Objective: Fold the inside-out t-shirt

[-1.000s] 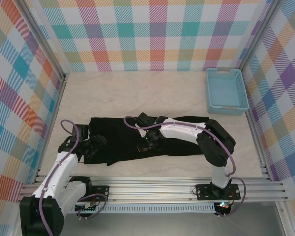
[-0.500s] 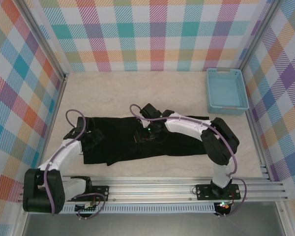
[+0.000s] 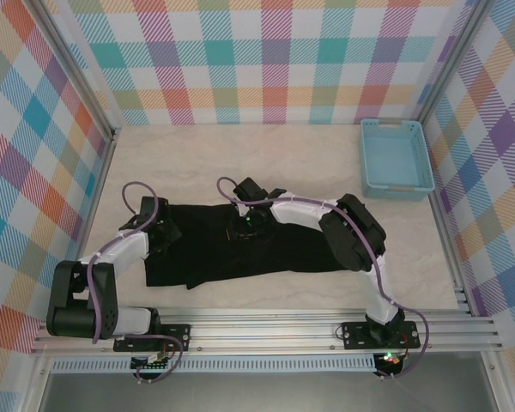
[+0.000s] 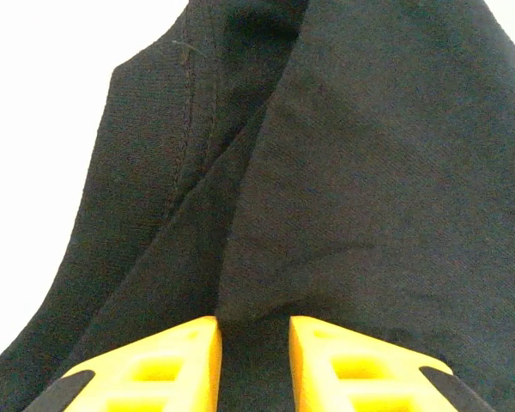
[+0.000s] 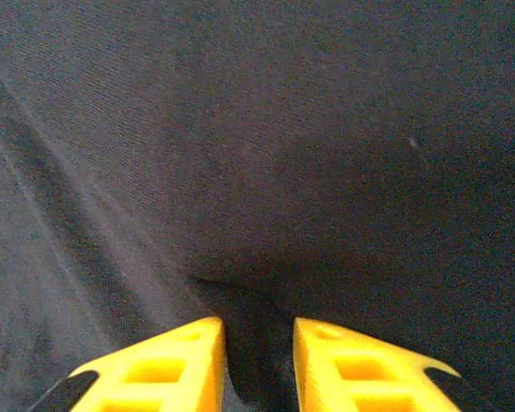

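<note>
The inside-out t-shirt lies as a long black band across the middle of the table. My left gripper is at its left end. In the left wrist view the yellow fingers of the left gripper are still apart over the black cloth. My right gripper reaches across to the shirt's upper middle. In the right wrist view the right gripper stands close together around a small ridge of cloth. The arms hide part of the shirt's upper edge.
A light-blue plastic basket stands at the back right, apart from the shirt. Checked walls close in the table on three sides, and a metal rail runs along the near edge. Bare tabletop lies behind the shirt.
Both arms have moved toward the back. The left gripper went from the shirt's lower left to its upper left edge and is still closing over the cloth. The right gripper opened, shifted up-left and is closing again.
</note>
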Controlling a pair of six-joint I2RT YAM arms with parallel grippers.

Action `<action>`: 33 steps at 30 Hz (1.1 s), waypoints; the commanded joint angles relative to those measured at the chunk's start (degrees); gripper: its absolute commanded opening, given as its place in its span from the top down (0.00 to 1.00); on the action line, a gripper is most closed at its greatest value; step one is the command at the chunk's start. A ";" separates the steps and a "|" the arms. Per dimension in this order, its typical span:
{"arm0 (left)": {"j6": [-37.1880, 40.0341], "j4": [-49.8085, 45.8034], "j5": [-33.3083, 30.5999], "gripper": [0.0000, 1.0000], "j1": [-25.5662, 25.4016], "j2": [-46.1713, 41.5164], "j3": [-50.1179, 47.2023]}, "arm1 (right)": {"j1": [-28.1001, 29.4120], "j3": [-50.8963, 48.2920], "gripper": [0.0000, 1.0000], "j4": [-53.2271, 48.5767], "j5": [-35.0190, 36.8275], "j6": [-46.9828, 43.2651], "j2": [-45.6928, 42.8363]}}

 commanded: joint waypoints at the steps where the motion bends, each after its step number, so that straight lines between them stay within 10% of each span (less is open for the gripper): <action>1: 1.02 1.67 -1.73 0.81 -0.47 1.27 1.67 | -0.12 2.26 0.83 1.16 -0.24 -0.39 1.38; 8: 1.62 1.15 -3.69 1.00 -0.47 0.26 2.54 | -0.46 1.75 0.91 1.47 1.34 -1.43 -0.94; 30: 1.20 1.80 -7.14 1.00 0.23 4.22 6.03 | -0.90 0.76 0.88 -0.43 4.33 -2.89 -2.00; 33: 0.82 1.84 -6.84 0.80 0.23 3.73 5.62 | -0.95 0.55 0.81 -2.17 6.20 -4.58 -2.88</action>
